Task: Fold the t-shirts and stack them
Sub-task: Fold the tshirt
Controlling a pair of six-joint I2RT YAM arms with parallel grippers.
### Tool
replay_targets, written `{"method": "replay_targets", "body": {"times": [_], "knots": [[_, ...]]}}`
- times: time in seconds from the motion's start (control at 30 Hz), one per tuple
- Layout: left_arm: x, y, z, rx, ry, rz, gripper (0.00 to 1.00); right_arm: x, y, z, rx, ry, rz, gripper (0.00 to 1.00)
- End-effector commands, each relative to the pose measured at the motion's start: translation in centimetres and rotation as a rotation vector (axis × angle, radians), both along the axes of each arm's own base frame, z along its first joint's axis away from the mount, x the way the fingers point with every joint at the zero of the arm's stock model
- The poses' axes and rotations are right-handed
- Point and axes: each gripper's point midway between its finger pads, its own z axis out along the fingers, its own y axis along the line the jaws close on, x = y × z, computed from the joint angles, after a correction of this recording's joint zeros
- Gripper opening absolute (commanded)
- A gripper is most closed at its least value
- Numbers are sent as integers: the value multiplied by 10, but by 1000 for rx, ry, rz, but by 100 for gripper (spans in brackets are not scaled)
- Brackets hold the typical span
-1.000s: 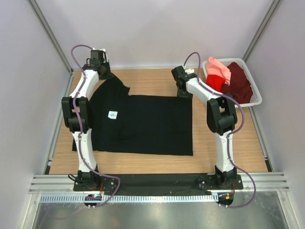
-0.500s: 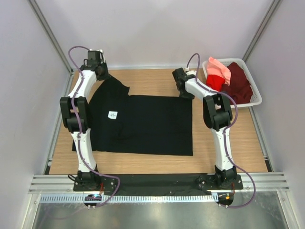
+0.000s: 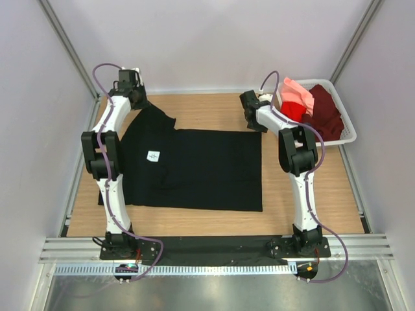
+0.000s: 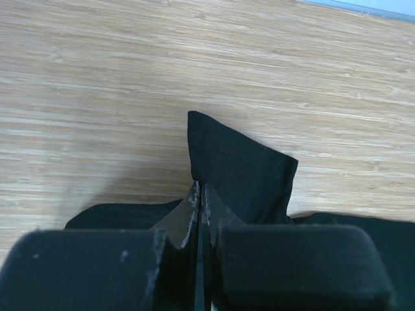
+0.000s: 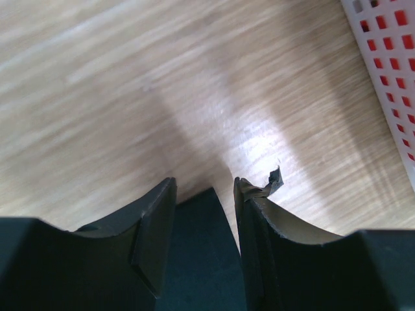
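- The left arm is stretched to 11 o'clock, left fingers [image 4: 176, 228] clamped on the black t-shirt [image 3: 194, 168].
- The right fingers [image 5: 154, 223] are parted narrowly astride its 1 o'clock corner.

A: The big t-shirt [image 3: 194, 168]: plain black, with a white square chest label [image 3: 153, 156].
B: The basket [image 3: 351, 131]: white lattice. Inside: salmon-pink shirt [image 3: 297, 92], red shirt [image 3: 292, 111], maroon shirt [image 3: 325, 114].
A: The table [image 3: 214, 107]: light wood grain. The arms [image 3: 114, 202]: white, black joints.
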Motion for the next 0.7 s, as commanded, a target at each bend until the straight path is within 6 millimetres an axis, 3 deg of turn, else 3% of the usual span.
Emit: {"method": "replay_targets", "body": {"times": [0.0, 0.3, 0.47, 0.67], "knots": [[6, -2, 3, -11, -30, -12, 0, 15, 6, 1, 36, -53, -21, 49], [7, 1, 3, -5, -32, 1, 0, 8, 6, -3, 58, -42, -50, 43], [5, 1, 9, 0, -40, 1, 0, -1, 7, -6, 92, -42, -75, 44], [3, 1, 2, -5, -22, 4, 0, -9, 5, -12, 84, -18, -86, 44]]}}
